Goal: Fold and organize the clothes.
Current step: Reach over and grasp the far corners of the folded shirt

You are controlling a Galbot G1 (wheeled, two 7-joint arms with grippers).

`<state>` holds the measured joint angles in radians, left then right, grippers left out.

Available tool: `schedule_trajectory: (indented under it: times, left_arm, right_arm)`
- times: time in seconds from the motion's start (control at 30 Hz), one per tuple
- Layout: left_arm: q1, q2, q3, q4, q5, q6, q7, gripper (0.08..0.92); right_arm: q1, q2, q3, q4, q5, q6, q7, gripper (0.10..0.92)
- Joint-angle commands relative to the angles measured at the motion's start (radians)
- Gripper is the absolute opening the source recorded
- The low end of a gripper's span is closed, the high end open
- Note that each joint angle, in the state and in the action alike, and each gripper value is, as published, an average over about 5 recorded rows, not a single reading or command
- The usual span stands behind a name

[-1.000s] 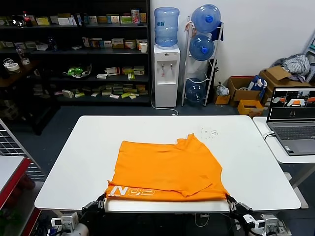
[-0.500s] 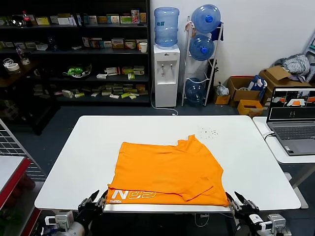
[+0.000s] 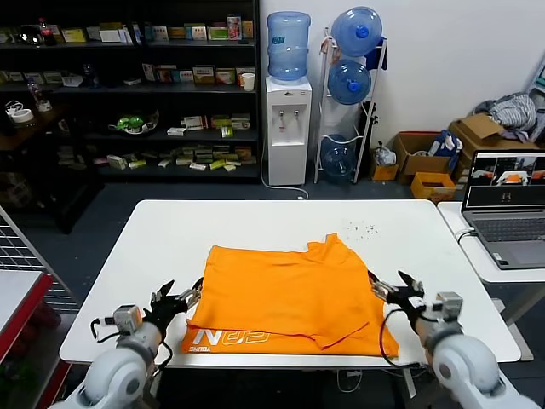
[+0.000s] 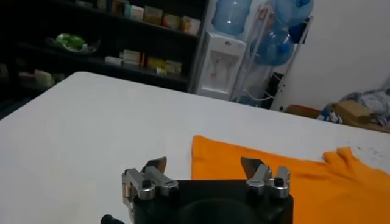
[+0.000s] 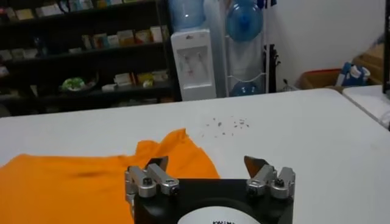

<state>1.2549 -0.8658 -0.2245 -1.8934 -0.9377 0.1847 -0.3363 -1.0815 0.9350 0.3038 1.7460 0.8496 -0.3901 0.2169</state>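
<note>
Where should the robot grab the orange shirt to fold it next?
Probably the T-shirt far corners: left gripper from its left, right gripper from its right. Both are open beside the shirt's flat, reachable side edges.

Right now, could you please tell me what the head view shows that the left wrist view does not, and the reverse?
Only the head view shows the right pincer, open beside the orange T-shirt's right edge, the white lettering on the folded near hem, and the laptop on the side table. Only the left wrist view shows the left pincer close up, its fingers clearly apart and holding nothing. Both show the T-shirt lying on the white table, the water dispenser and the shelves.
</note>
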Motion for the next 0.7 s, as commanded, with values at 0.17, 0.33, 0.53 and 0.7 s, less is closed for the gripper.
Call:
schedule_trajectory:
  times: [0.17, 0.33, 0.53, 0.7]
  left_arm:
    - [-0.595, -0.168, 0.317, 0.613, -0.029, -0.004, 0.086, 0.823]
    - [-0.620, -0.168, 0.360, 0.649, -0.025, 0.002, 0.095, 0.823]
    - [-0.644, -0.173, 0.390, 0.678, -0.030, 0.009, 0.105, 0.823]
    - [-0.657, -0.180, 0.402, 0.694, -0.031, 0.014, 0.108, 0.823]
  right_arm:
    - [0.490, 0.143, -0.279, -0.466, 0.025, -0.072, 0.012, 0.823]
    - [0.503, 0.161, -0.320, -0.523, -0.001, -0.084, -0.008, 0.823]
    - [0.510, 0.179, -0.326, -0.571, -0.017, -0.083, -0.026, 0.823]
    - [0.522, 0.195, -0.332, -0.598, -0.026, -0.080, -0.036, 0.823]
